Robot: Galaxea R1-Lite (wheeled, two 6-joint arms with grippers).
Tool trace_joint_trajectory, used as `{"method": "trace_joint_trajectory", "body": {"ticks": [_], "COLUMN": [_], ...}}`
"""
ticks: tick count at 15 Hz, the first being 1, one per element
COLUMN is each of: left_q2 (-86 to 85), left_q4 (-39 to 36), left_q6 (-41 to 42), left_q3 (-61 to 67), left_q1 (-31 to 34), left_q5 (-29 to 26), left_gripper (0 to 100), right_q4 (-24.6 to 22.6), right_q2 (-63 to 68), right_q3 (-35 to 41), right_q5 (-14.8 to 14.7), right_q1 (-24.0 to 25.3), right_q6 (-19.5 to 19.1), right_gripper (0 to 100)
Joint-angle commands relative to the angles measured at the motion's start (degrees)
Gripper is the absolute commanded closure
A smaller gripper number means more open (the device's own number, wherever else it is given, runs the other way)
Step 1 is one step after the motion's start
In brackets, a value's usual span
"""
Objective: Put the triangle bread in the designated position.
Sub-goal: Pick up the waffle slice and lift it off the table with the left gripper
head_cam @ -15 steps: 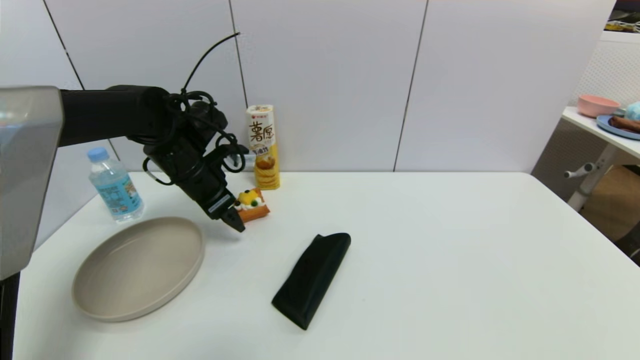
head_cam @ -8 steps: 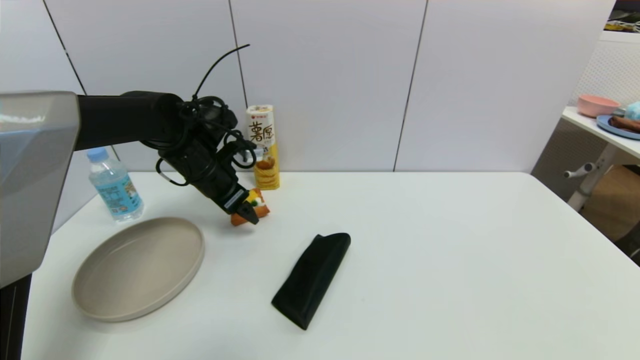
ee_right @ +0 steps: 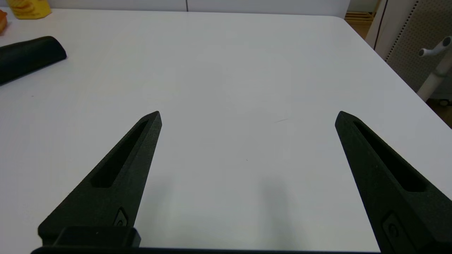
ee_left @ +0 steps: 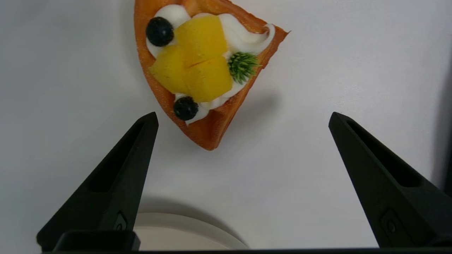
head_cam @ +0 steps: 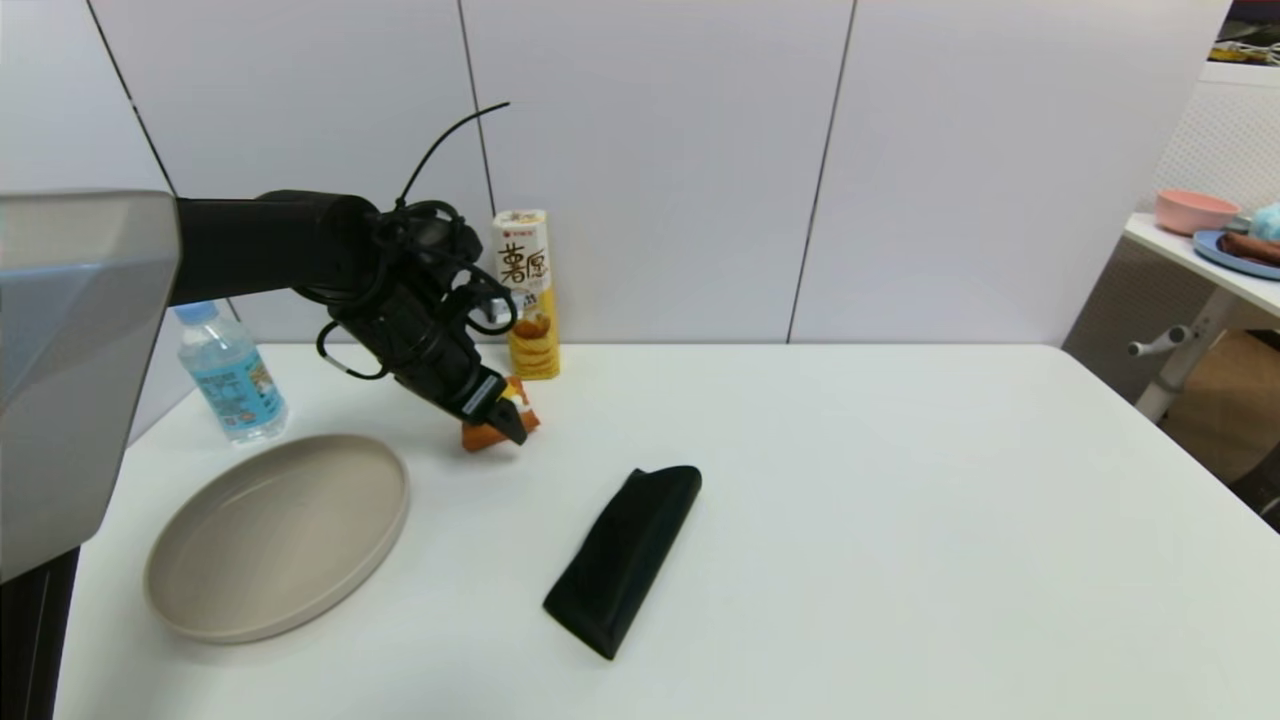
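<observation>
left gripper (ee_left: 242, 118): jaws wide open above the bread, touching nothing
right gripper (ee_right: 247, 113): jaws wide open, empty, over bare desk (head_cam: 900, 500)
bread (ee_left: 204, 67): one, on desk beside one plate (head_cam: 275, 535)

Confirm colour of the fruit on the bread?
Yellow, on white cream atop the orange-brown bread; clearest in the left wrist view.

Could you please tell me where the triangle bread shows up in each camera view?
Head view: triangle bread left of centre, partly behind the open left gripper.
Left wrist view: it fills the upper centre.
Right wrist view: an orange sliver at the upper left edge.
Shared landmark: black case.
</observation>
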Motion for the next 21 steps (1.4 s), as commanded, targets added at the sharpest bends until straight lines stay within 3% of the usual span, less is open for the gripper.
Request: {"method": "trace_joint_trajectory", "body": {"ticks": [1,21], "left_q2": [0.37,5.91], "left_q4": [-0.58,-7.53], "left_q6": [-2.46,-3.43], "left_q3": [-0.06,-0.15], "left_q1": [-0.06,1.43], "left_q5": [0.15,0.24], "left_gripper": [0,0], "right_q4": [0.01,0.01], "right_q2": [0.09,0.00], "right_q3": [0.09,0.09], "right_q5": [0.02,0.02], "right_q1": [0.02,0.02], "right_q6": [-0.04,-0.04], "right_gripper": [0,0]}}
